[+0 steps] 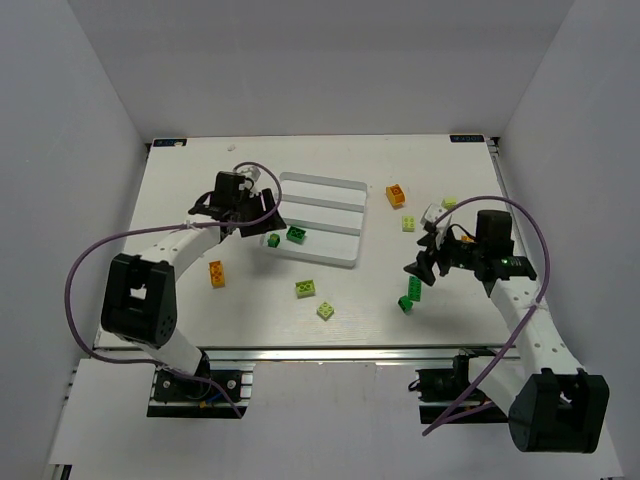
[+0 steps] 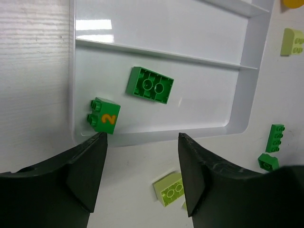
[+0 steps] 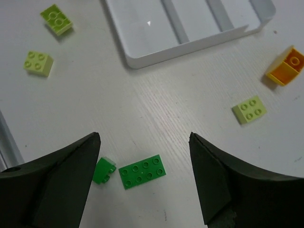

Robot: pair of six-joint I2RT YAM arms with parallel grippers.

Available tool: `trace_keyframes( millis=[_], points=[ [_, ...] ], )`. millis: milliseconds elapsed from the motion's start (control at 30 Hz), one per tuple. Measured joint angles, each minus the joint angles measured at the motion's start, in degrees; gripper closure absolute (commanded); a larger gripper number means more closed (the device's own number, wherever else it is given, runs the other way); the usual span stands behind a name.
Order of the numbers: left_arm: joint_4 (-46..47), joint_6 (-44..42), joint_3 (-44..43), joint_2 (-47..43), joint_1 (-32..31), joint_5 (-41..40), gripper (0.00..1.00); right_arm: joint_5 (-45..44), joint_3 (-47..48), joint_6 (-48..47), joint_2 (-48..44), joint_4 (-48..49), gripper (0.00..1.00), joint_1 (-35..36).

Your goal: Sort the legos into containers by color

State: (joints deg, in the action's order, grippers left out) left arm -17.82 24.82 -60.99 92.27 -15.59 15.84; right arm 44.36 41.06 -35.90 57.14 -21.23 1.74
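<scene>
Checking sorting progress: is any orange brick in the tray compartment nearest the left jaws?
No, that compartment holds only an upturned green brick and a green brick marked 2.

mark: orange "2" | on: side of dark green brick [image 2: 104,115]

A white table [image 1: 200,190] with a faint wood grain filled the middle of the top view. Plain pale panels boxed it in: a back wall [image 1: 320,60] across the top of the frame, a left wall [image 1: 60,150] and a right wall [image 1: 590,120] at the sides. A silver metal rail [image 1: 330,355] ran along the table's lower edge. The light was soft and even.
</scene>
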Motion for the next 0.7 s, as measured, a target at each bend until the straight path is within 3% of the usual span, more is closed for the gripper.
trace_keyframes(
  millis=[133,233,367,500,533,700],
  points=[
    [1.6,-1.1,4.4,-8.7,0.0,0.2,0.33,3.4,-1.6,-15.7,-1.2,-5.9,0.12,1.4],
    [3.6,-2.8,11.1,-21.0,0.1,0.7,0.30,2.4,-2.3,-28.7,-0.7,-10.4,0.12,2.2],
    [4.4,-5.4,13.9,-31.8,0.0,-0.3,0.24,-1.0,-1.4,-38.4,5.4,-14.7,0.15,2.9],
    [5.0,-7.3,14.0,-35.2,0.0,-1.9,0.23,-4.0,-0.6,-34.8,10.0,-13.9,0.24,3.7],
    [5.0,-7.6,14.0,-35.5,0.0,-2.3,0.23,-4.3,-0.6,-32.6,10.1,-13.6,0.30,4.0],
    [4.7,-8.4,14.0,-36.3,0.0,-3.5,0.23,-7.1,-0.5,-18.8,7.6,-9.7,0.36,6.4]
  ],
)
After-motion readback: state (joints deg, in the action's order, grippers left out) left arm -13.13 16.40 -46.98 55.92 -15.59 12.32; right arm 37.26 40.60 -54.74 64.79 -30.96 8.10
